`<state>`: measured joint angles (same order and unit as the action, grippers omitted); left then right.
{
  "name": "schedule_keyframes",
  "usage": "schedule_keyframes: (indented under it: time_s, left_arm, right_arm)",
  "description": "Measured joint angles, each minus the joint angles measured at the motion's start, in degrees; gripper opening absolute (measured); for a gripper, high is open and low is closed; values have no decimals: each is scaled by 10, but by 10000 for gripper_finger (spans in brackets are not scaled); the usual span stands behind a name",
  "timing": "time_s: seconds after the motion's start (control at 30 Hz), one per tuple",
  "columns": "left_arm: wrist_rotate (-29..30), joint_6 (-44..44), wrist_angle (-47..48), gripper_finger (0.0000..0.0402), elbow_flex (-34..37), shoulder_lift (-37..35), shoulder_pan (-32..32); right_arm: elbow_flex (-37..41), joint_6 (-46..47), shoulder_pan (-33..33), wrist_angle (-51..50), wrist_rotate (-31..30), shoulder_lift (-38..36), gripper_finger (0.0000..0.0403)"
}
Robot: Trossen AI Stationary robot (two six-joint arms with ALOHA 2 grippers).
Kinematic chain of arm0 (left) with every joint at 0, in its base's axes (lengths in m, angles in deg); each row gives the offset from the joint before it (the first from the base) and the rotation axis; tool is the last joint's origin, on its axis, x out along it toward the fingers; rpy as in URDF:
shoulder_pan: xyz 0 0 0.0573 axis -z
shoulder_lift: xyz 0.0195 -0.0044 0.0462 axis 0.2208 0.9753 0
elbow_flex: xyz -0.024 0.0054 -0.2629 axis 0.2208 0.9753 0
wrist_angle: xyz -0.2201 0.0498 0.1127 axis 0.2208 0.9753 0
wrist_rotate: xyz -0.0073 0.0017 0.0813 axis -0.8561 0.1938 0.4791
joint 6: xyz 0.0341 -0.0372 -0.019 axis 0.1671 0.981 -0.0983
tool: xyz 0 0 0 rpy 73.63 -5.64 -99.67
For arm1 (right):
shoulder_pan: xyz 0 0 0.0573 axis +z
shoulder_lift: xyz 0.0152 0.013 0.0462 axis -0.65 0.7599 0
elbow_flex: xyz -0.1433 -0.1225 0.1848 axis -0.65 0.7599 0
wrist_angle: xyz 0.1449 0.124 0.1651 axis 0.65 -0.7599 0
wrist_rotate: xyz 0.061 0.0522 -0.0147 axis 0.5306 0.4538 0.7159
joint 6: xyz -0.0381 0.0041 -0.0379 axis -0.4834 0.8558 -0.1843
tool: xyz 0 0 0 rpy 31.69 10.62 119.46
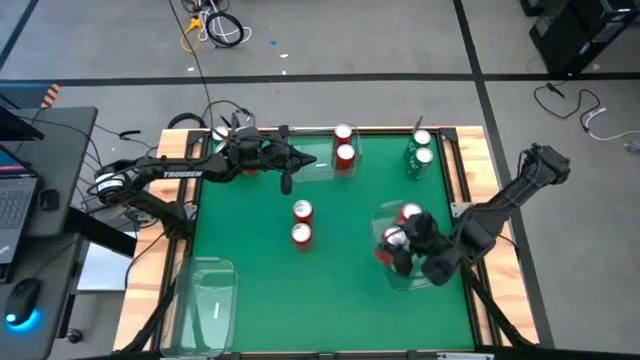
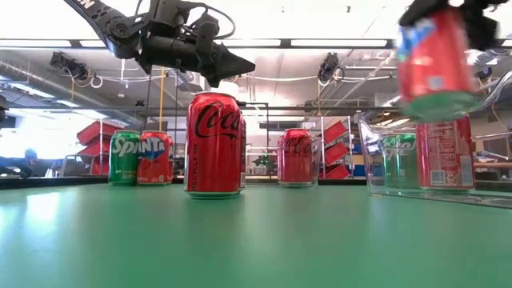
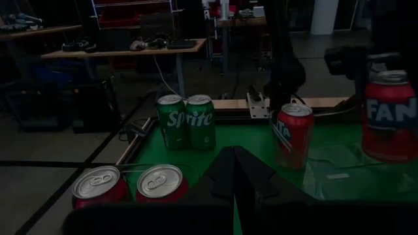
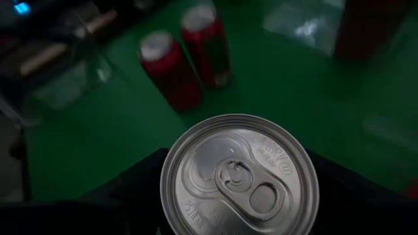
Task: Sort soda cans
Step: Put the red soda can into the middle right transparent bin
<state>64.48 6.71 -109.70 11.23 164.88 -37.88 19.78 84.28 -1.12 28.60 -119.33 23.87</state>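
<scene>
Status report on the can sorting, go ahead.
Right tool shut on a red can, lifted over the clear tray. Left tool shut, empty, above the far-side cans. Nothing in the way.

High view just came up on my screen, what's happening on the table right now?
The right gripper is shut on a red Fanta can, holding it lifted over the clear tray on the mat's right side, where another red can already stands. The left gripper hangs shut and empty at the far edge, near two red cans. Two Sprite cans wait in the far right corner, and two Coca-Cola cans mid-mat.
</scene>
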Motion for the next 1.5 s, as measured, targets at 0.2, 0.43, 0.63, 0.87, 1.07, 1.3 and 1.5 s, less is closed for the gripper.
schedule_keyframes:
  time_s: [0.2, 0.43, 0.63, 0.87, 1.07, 1.3, 1.5]
  left_arm:
    - [0, 4, 0, 3, 0, 0, 0]
    - [0, 11, 0, 3, 0, 0, 1]
    - [0, 14, 0, 3, 0, 0, 1]
    - [0, 15, 0, 3, 0, 0, 1]
    - [0, 15, 0, 3, 0, 0, 1]
    - [0, 15, 0, 3, 0, 0, 1]
    - [0, 15, 0, 3, 0, 0, 1]
  right_arm:
    - [0, 149, 43, -130, 0, 0, 287]
    - [0, 273, 53, -277, 22, 31, 287]
    - [0, 342, 53, -318, 42, 79, 287]
    - [0, 409, 55, -318, 43, 159, 287]
    - [-4, 461, 63, -325, 43, 221, 287]
    - [-2, 506, 82, -333, 61, 219, 287]
    - [2, 494, 82, -341, 118, 179, 343]
